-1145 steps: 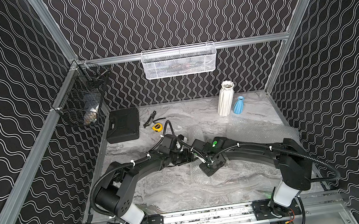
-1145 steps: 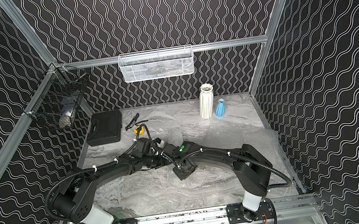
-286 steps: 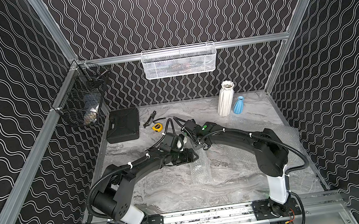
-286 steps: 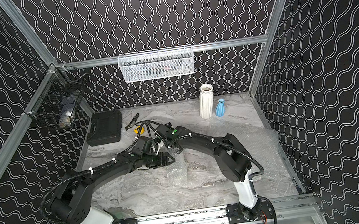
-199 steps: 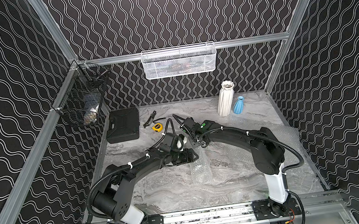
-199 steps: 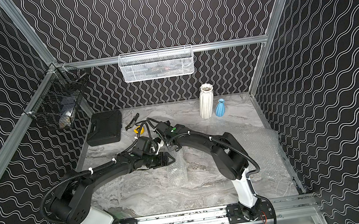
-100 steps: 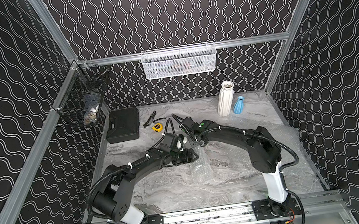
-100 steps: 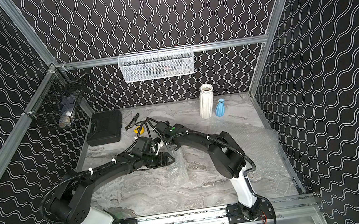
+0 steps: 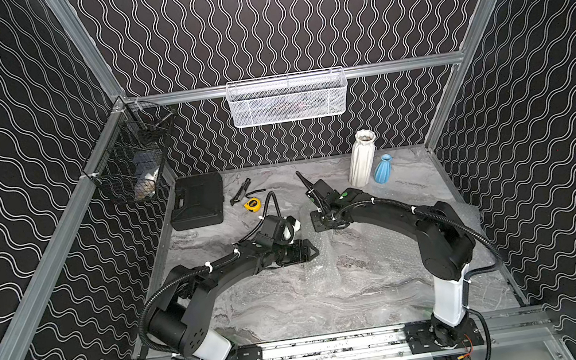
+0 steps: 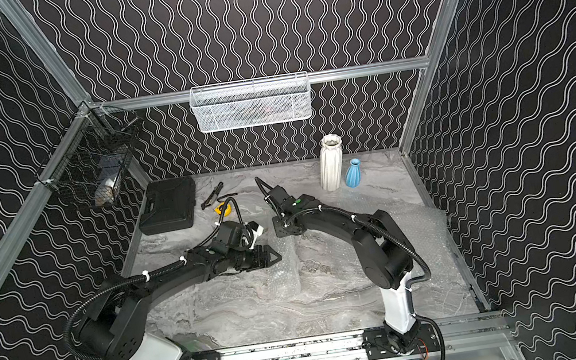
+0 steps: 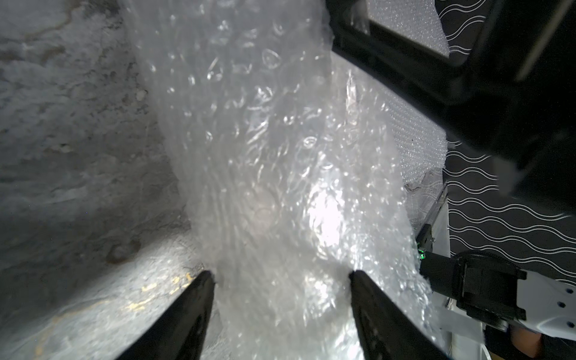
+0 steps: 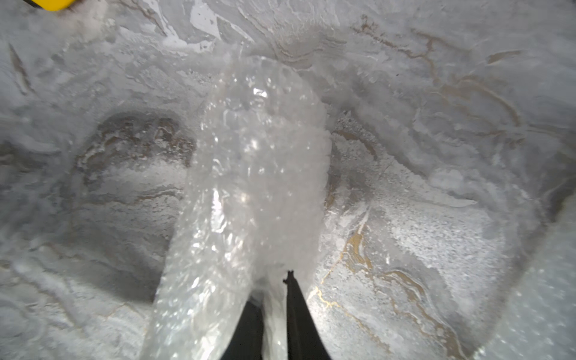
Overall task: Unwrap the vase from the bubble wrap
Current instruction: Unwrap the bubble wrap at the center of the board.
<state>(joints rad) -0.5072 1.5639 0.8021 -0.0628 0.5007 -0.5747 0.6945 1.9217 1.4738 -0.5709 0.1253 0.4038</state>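
Note:
A crinkled roll of bubble wrap (image 9: 323, 264) (image 10: 287, 265) lies mid-table between my two arms. In the left wrist view this wrap (image 11: 265, 156) fills the gap between the fingers, and my left gripper (image 11: 280, 274) (image 9: 314, 252) is open around it. At the roll's far end my right gripper (image 12: 274, 290) (image 9: 323, 223) is shut on a thin fold of the wrap (image 12: 258, 171), fingers almost together. No vase can be seen in the wrap; only a faint pale shape shows through the plastic.
A tall white ribbed vessel (image 9: 362, 159) and a small blue one (image 9: 382, 169) stand back right. A black case (image 9: 199, 201), yellow tape measure (image 9: 252, 204) and black tool (image 9: 240, 191) lie back left. More flat wrap (image 9: 471, 212) lies right. Wire baskets (image 9: 288, 98) (image 9: 134, 160) hang on the walls.
My right gripper has closed onto a fold of the bubble wrap at the roll's far end. The left gripper has stayed open and in place.

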